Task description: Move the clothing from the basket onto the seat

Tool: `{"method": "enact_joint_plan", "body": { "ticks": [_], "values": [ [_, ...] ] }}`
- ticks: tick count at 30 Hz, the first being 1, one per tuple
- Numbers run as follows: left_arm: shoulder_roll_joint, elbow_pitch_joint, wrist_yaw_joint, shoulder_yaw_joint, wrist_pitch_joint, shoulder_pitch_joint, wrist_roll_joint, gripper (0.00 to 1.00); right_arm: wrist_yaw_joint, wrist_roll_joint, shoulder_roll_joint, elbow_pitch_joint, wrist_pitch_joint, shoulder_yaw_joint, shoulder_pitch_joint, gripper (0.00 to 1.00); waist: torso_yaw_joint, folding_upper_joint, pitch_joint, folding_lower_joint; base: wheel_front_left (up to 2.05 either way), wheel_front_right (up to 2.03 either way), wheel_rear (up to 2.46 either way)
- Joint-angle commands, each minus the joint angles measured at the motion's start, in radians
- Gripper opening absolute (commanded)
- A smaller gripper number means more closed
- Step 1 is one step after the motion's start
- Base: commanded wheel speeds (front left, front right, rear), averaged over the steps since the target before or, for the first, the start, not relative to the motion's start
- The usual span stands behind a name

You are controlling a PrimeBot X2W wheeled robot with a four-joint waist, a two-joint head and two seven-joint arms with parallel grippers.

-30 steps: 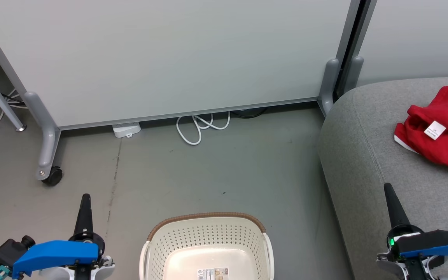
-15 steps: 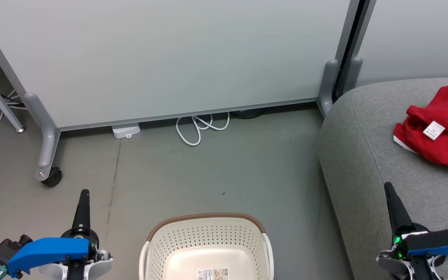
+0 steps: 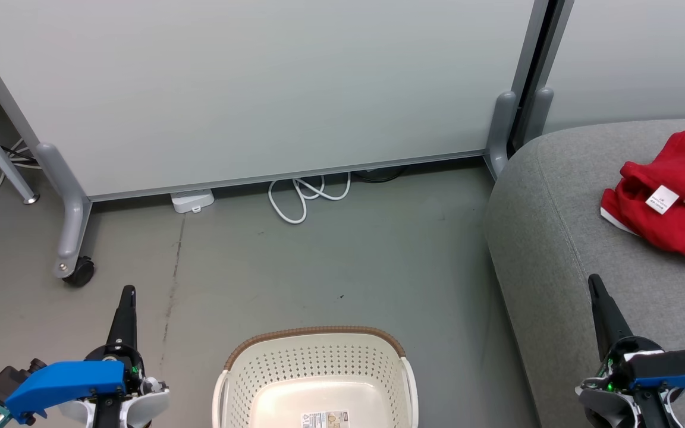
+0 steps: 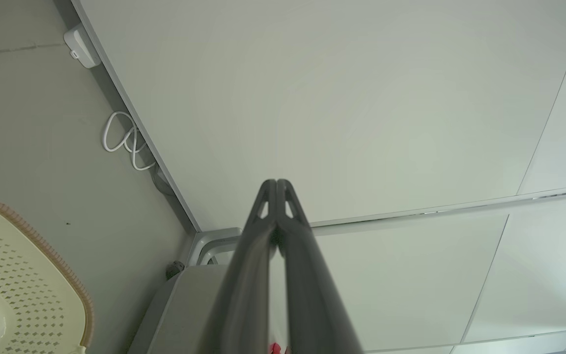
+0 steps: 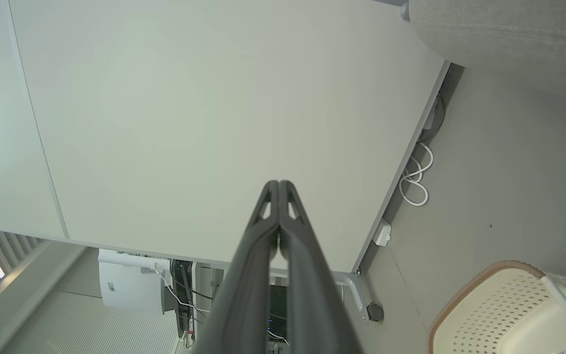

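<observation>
Red clothing (image 3: 678, 229) on grey seat (image 3: 556, 238), well beyond closed right tool (image 3: 594, 280)

clothing (image 3: 675, 202): red, crumpled, on seat (image 3: 556, 238) | basket (image 3: 319, 368): cream, empty, on floor

Clothing (image 3: 675, 220) & basket (image 3: 319, 356) edge-cropped.

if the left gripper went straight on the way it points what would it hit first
Likely the white partition panel: in its wrist view the shut left gripper aims at it with nothing between, though depth is unclear.
</observation>
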Motion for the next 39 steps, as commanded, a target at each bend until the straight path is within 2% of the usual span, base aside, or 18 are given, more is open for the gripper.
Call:
{"method": "enact_joint_plan", "body": {
  "ticks": [1, 23, 39],
  "values": [
    [0.0, -0.008, -0.009, 0.007, 0.009, -0.018, -0.017, 0.0, 0.001, 0.02, 0.002, -0.007, 0.007, -0.003, -0.014, 0.0, 0.0, -0.0001, 0.0, 0.0, 0.0, 0.0, 0.0],
    [-0.001, -0.013, -0.01, 0.02, 0.047, -0.027, -0.172, 0.0, 0.001, 0.174, 0.004, -0.01, 0.047, -0.012, -0.017, 0.0, -0.003, -0.0001, -0.004, 0.0, 0.0, 0.0, 0.0],
    [-0.001, -0.013, -0.01, 0.019, 0.048, -0.025, -0.169, 0.0, 0.001, 0.171, 0.004, -0.01, 0.046, -0.012, -0.017, 0.0, -0.003, -0.0001, -0.004, 0.0, 0.0, 0.0, 0.0]
  ]
}}
